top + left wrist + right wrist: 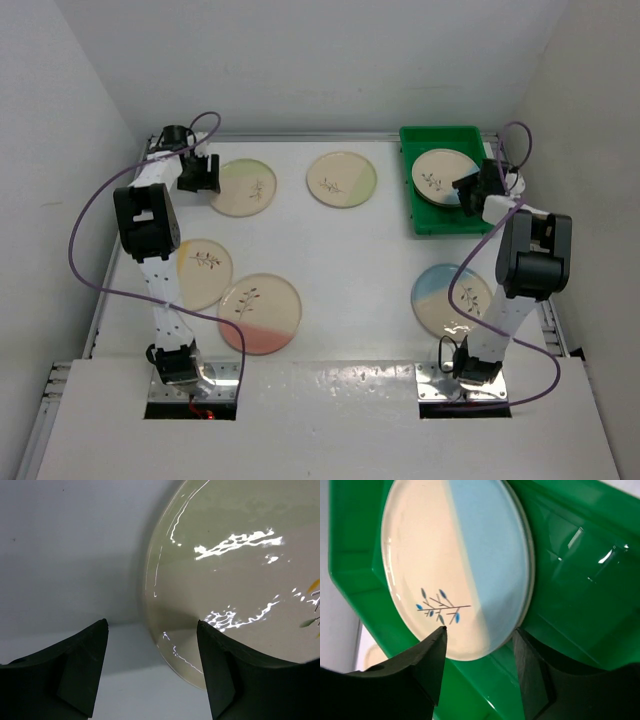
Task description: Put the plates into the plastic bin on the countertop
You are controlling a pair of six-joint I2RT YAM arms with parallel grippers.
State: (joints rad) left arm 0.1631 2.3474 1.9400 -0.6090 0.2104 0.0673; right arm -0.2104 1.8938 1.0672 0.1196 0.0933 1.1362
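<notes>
The green plastic bin (440, 135) stands at the back right of the white countertop (350, 250). A cream plate with a blue segment (440, 175) lies in it. My right gripper (470, 188) is open over that plate's near edge. In the right wrist view the gripper (480, 635) straddles the rim of the plate (455, 565) inside the bin (580, 580). My left gripper (200, 173) is open at the left edge of a green-segment plate (243, 187). In the left wrist view the plate's (240, 580) rim lies between the fingers of the gripper (152, 630).
Other plates lie on the countertop: a green one (342, 179) at the back middle, a yellow one (203, 272), a pink one (260, 312) and a blue one (452, 299). White walls close in on three sides. Purple cables (85, 215) loop off both arms.
</notes>
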